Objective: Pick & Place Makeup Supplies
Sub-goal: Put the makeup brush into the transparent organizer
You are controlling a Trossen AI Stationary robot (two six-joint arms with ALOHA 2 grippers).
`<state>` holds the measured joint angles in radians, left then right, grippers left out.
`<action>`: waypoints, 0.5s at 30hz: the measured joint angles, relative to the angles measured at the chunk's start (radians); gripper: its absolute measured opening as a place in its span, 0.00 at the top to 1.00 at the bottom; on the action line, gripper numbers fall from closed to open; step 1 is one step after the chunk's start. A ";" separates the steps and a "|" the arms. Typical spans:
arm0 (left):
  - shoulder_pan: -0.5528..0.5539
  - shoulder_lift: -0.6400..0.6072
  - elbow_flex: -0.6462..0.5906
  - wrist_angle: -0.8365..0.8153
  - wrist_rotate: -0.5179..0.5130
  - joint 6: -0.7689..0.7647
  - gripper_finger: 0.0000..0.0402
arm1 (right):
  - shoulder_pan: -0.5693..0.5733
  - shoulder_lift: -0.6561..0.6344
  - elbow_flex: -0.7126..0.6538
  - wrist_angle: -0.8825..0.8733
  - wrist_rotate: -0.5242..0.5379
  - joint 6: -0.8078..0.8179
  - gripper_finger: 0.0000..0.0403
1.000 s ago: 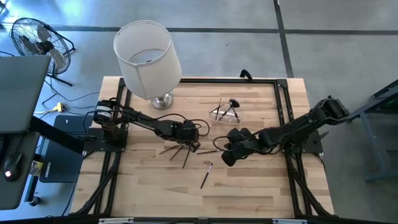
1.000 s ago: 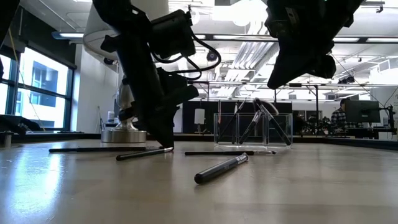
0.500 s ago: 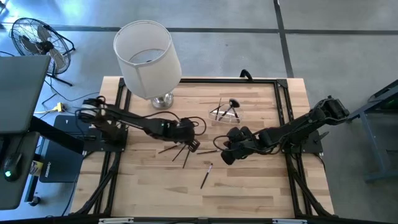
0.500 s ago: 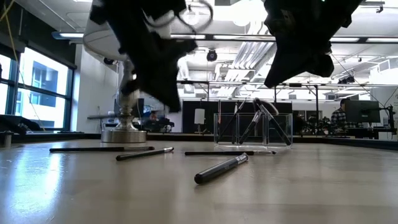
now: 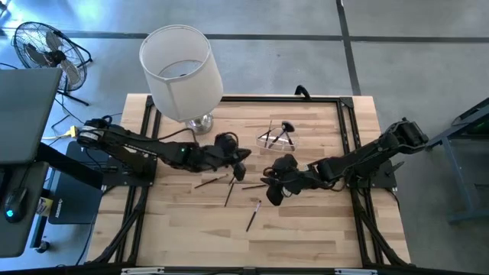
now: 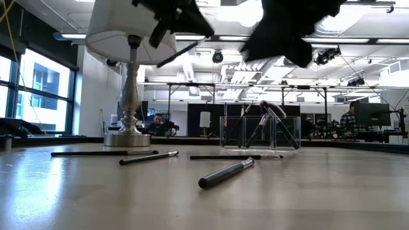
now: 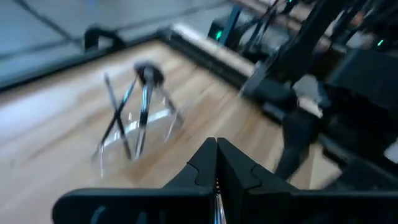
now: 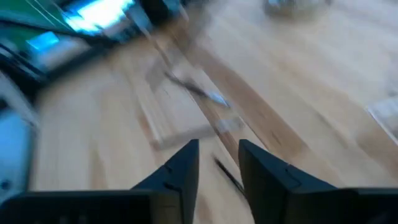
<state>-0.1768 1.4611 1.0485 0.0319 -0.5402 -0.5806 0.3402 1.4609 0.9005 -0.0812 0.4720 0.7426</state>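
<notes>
Wooden tabletop (image 5: 306,221): left gripper (image 5: 239,155) clamped on a thin brush (image 6: 176,53), right gripper (image 5: 269,183) parted, empty, above scattered brushes (image 5: 229,192).

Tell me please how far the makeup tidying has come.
Done: a few brushes stand in the clear holder. In hand: the left gripper, raised, is shut on one brush. Left: about four more lie on the table, the open right gripper above them.
</notes>
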 joint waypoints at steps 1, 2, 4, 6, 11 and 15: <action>0.000 -0.001 -0.001 0.035 -0.004 0.029 1.00 | -0.004 0.000 0.001 0.048 0.004 -0.029 0.72; 0.000 0.001 -0.002 0.080 -0.003 0.060 1.00 | -0.007 0.000 0.002 0.089 0.014 -0.057 0.69; 0.000 0.001 -0.002 0.169 0.015 0.110 1.00 | -0.011 0.000 0.002 0.169 0.040 -0.111 0.66; 0.000 0.000 -0.002 0.257 0.041 0.144 1.00 | -0.015 0.000 0.002 0.244 0.048 -0.163 0.62; 0.000 0.001 -0.002 0.389 0.109 0.192 1.00 | -0.020 0.000 0.001 0.321 0.061 -0.248 0.56; 0.000 0.001 -0.002 0.444 0.138 0.216 1.00 | -0.020 -0.001 0.002 0.386 0.071 -0.294 0.55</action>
<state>-0.1772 1.4616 1.0467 0.4759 -0.4022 -0.3648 0.3206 1.4601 0.9020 0.3044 0.5434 0.4482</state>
